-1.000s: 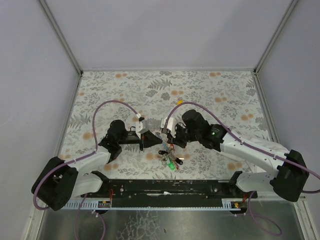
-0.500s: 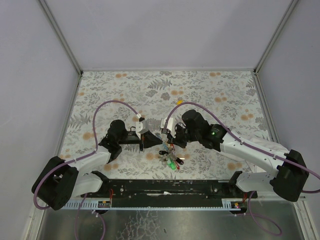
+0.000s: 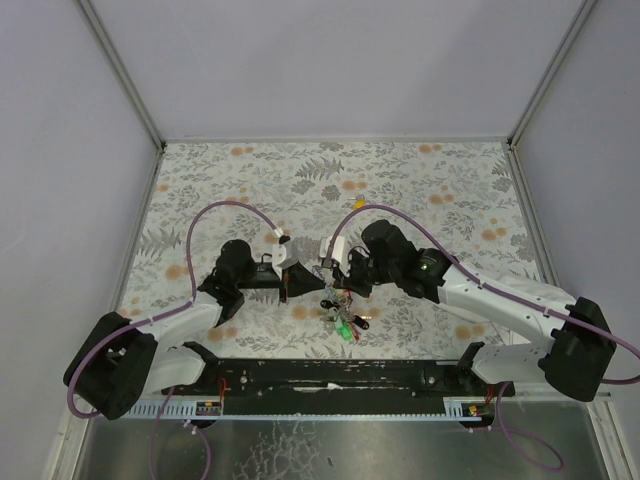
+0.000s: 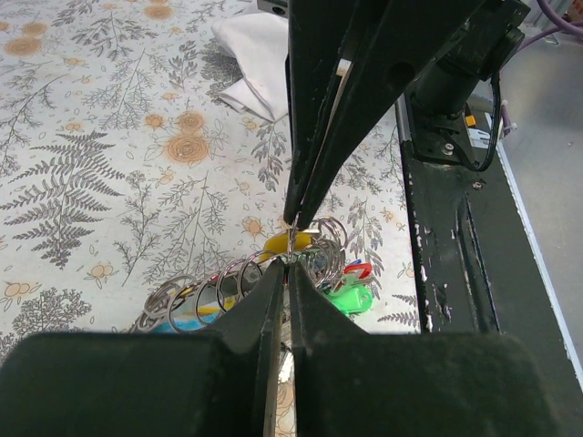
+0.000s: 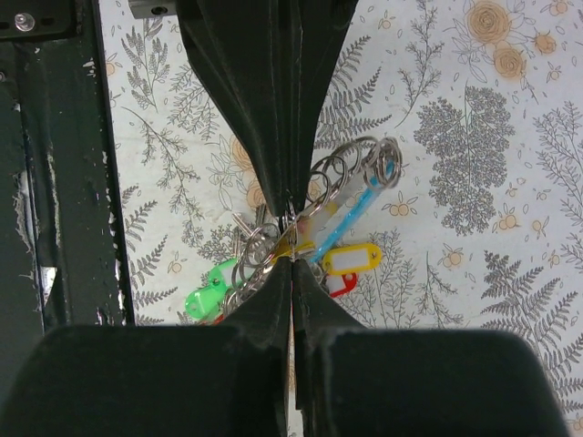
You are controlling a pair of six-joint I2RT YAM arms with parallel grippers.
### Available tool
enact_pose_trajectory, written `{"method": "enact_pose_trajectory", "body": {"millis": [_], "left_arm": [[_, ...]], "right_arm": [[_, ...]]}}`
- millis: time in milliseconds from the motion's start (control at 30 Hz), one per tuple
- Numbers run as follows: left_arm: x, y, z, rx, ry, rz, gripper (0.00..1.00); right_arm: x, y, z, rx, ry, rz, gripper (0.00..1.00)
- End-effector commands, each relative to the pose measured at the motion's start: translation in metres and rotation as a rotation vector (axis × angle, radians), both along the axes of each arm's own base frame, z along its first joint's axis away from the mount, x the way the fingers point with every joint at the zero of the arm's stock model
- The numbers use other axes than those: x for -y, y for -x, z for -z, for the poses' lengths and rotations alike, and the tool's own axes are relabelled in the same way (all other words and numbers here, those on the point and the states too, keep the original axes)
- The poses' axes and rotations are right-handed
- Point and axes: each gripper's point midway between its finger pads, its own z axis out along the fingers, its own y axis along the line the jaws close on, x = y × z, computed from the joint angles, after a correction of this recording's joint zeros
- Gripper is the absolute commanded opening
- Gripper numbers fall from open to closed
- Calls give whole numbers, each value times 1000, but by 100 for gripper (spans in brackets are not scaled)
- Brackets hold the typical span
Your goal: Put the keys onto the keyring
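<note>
The keyring [image 4: 314,258], a tangle of thin silvery loops, sits between two black grippers that meet tip to tip near the front middle of the table [image 3: 400,180]. The keys hang off it in a small bright cluster: a yellow cap [image 5: 350,259] with a white label, a red cap [image 5: 340,285] just below it, and a green cap [image 5: 208,297] on the far side of the loops. A light-blue strip [image 5: 351,214] runs slantwise through the rings. Whether the cluster rests on the table or hangs just above it cannot be told.

The left gripper [image 4: 288,273] has its jaws drawn together to a hairline slit, the tips nipping a thin wire of the keyring. The right gripper [image 5: 291,266] faces it, its jaws pressed together in the same way on the ring wire, so the two pairs of tips almost touch.

The table is covered in a white cloth printed with grey fern leaves and small orange flowers. Plain pale lilac walls [image 3: 330,60] close it in on the left, back and right, with slim metal strips at the corners. A black rail [image 3: 330,372] runs along the near edge, carrying both arm bases. A purple cable [image 3: 215,212] arches over each arm
</note>
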Motion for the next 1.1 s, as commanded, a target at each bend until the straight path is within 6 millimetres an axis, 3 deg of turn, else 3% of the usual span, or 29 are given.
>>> {"method": "enact_pose_trajectory", "body": {"millis": [0, 1067], "left_arm": [[6, 4, -6, 45, 9, 46, 0], [9, -10, 5, -7, -85, -41, 0]], "right_arm": [[-26, -2, -30, 45, -109, -51, 0], [-21, -16, -38, 143, -69, -31, 0]]}}
